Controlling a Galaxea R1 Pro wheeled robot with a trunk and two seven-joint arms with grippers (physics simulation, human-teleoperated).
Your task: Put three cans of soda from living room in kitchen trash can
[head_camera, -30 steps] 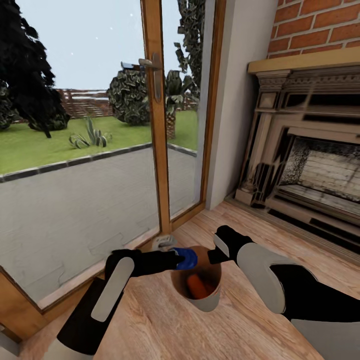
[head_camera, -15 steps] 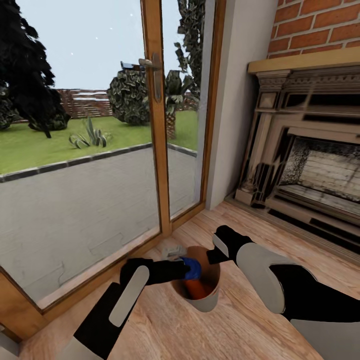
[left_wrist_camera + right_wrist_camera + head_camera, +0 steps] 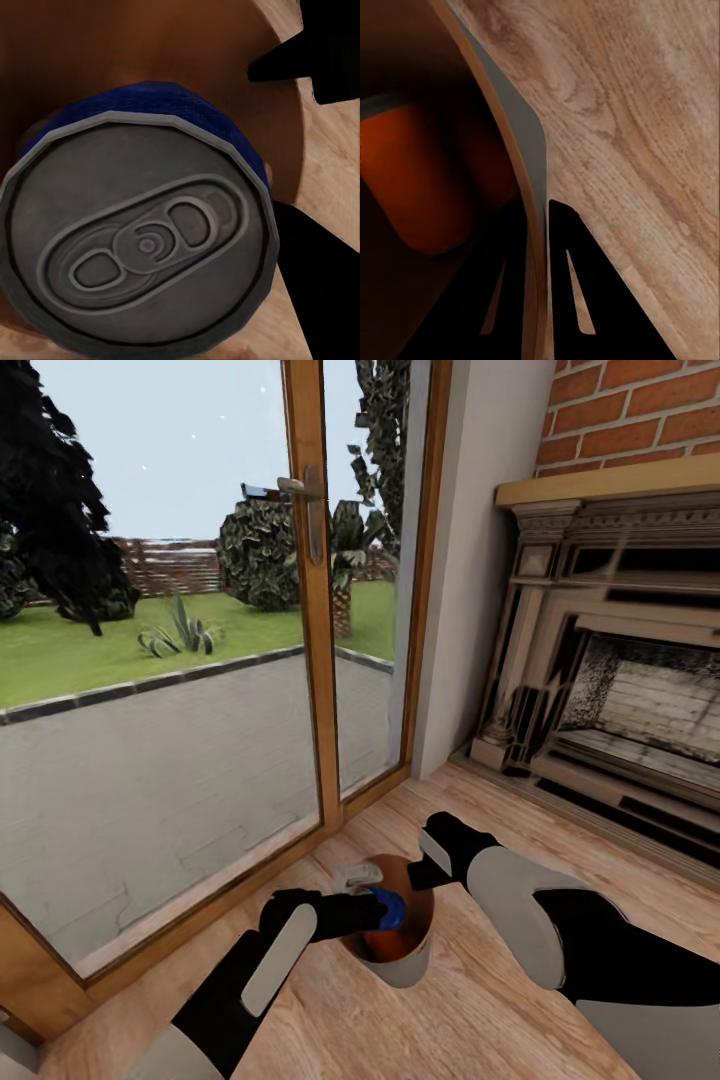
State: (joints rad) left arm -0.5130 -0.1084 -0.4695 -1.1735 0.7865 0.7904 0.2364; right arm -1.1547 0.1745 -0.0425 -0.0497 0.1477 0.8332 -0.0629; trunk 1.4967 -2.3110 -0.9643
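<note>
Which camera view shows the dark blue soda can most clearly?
The left wrist view: the dark blue soda can is close up there, its grey top with the pull tab and part of its blue side plain, above the bin's brown inside. In the head view the can is a small blue patch at the left gripper, over the bin.

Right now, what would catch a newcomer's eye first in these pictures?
The dark blue can, held by the left hand over the trash can's mouth, with an orange can inside. The right hand pinches the bin's rim. Behind stand a glass garden door and a brick fireplace.
</note>
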